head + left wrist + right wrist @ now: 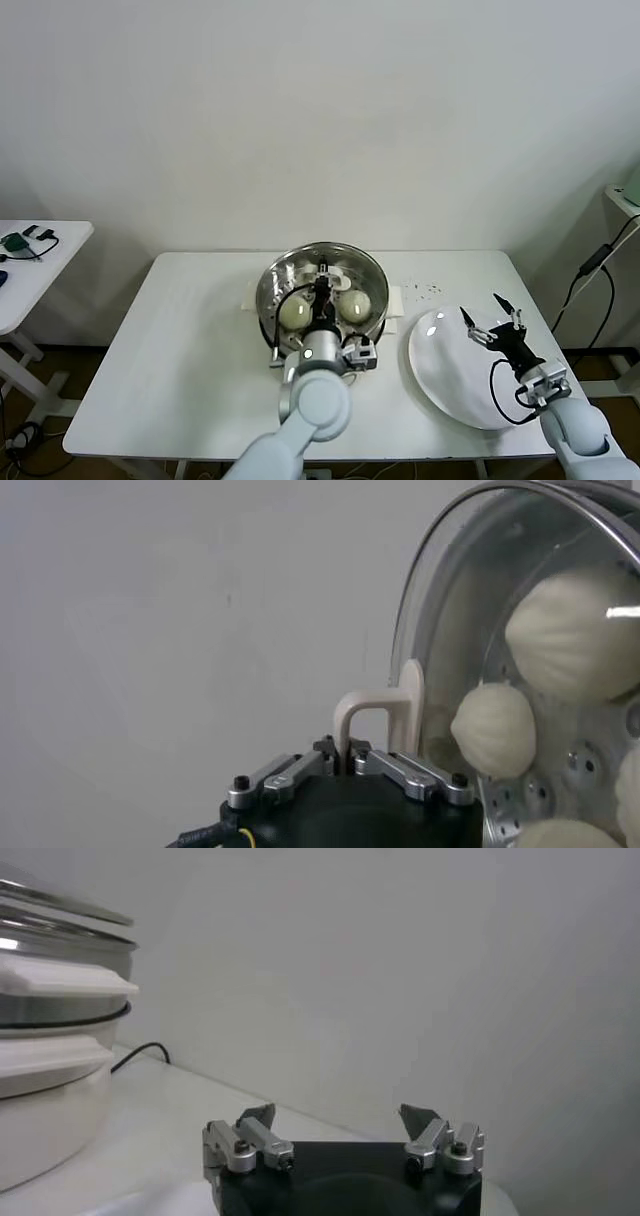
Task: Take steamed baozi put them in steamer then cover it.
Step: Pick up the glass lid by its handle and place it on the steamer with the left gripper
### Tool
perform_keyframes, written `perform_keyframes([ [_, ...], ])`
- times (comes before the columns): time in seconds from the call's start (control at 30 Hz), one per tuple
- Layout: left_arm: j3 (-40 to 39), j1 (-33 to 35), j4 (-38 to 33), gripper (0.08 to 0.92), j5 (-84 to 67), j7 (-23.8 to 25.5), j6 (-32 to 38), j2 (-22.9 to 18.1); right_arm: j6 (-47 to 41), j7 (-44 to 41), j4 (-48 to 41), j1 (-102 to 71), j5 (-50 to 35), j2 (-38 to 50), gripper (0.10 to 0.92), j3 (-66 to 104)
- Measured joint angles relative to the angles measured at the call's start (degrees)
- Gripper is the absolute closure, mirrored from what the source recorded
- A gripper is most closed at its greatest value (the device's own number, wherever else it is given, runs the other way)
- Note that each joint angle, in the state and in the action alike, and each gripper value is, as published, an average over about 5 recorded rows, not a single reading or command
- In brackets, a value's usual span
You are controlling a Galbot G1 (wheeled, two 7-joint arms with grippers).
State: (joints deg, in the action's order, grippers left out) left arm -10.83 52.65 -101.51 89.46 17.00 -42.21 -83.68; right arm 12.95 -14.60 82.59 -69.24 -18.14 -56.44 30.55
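Four baozi (495,730) lie inside the steamer (275,275), seen through the glass of the cover (470,600), which is held just above the steamer's rim near the middle of the bench (190,330). The left gripper (348,763) is clamped on the cover's flat white handle (385,708), its jaws drawn together around it, directly above the steamer. In the head view two of the buns show pale at the basket's six o'clock side.

The loading looks finished, and the step in hand appears to be seating the lid. To do it well, the cover's metal rim should rest evenly all round the steamer before the jaws part; releasing while it is tilted could let it slide off. A straight vertical lift after letting go would avoid dragging the handle.

The right gripper (492,322) hovers idle, jaws apart, over the white plate (450,375) at the steamer's three o'clock, well clear of the lid.
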Motion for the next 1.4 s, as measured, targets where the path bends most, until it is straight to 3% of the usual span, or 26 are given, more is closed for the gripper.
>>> perform_keyframes([
  [0.87, 0.2, -0.4, 2.3, 0.843, -0.1, 0.1, 0.0, -0.1, 0.6, -1.2, -0.3, -0.6, 0.7, -0.6, 0.203, 1.1],
  [1.4, 1.2, 3.3, -4.0, 0.404, -1.7, 1.1, 0.0, 3.0, -0.2, -1.5, -0.3, -0.1, 0.8, -0.5, 0.203, 1.1],
])
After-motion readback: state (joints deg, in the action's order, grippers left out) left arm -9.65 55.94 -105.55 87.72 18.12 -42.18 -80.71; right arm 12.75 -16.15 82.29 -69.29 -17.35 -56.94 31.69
